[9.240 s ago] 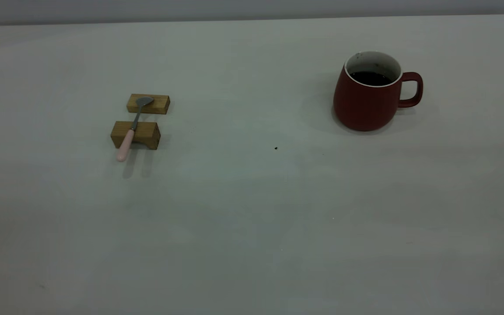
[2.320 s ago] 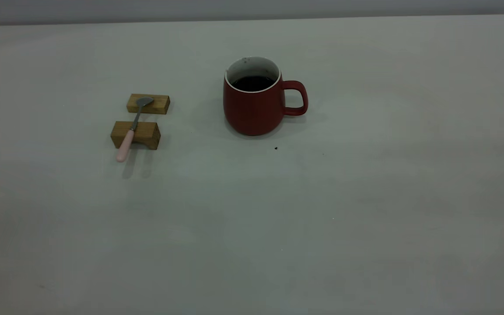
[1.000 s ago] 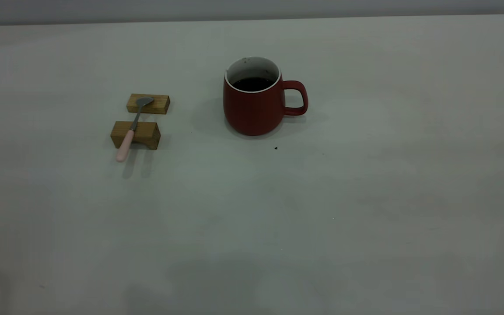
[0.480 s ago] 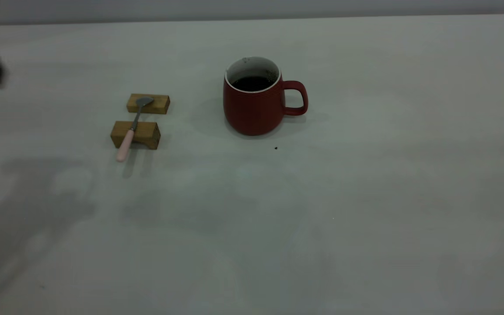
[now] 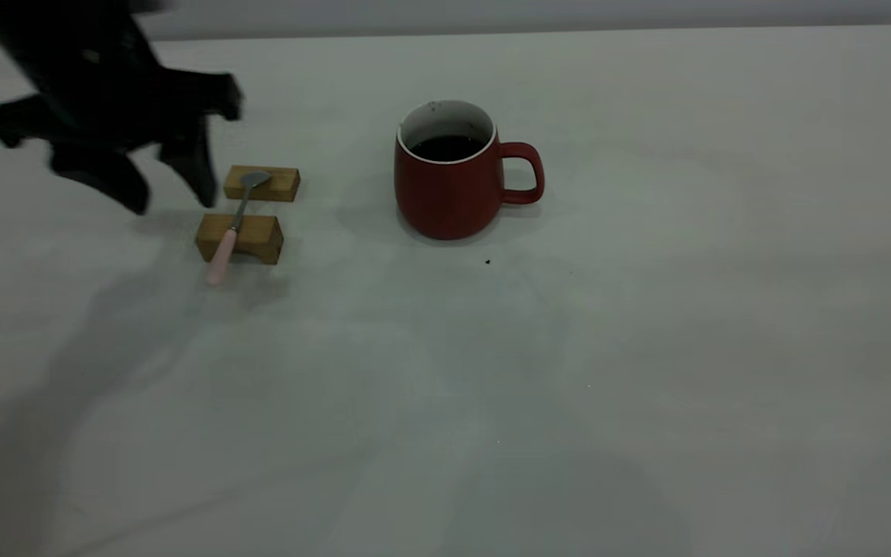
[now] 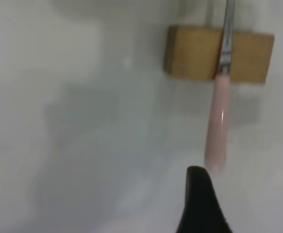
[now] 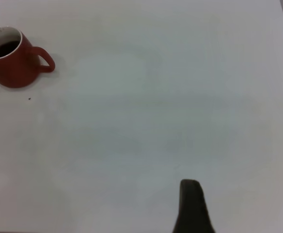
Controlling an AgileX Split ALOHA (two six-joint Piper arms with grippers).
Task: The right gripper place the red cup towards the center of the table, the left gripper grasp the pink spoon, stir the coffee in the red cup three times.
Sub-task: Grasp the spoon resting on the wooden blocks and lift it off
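The left gripper [image 5: 167, 193] is hanging with its fingers spread wide, just beside the pink spoon [image 5: 223, 255]. The spoon is lying across two wooden blocks [image 5: 248, 232], left of the red cup [image 5: 449, 189].

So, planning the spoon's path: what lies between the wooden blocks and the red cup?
Bare table only between wooden blocks and red cup, in the exterior view.

1. My left gripper [image 5: 167, 182] hangs low over the left part of the table [image 5: 646, 348], its two dark fingers [image 5: 196, 166] spread apart and pointing down, nothing between them.
2. My left arm slants in from the upper left corner of the exterior view.
3. My right gripper [image 7: 192, 206] shows one dark finger only, well apart from the left.
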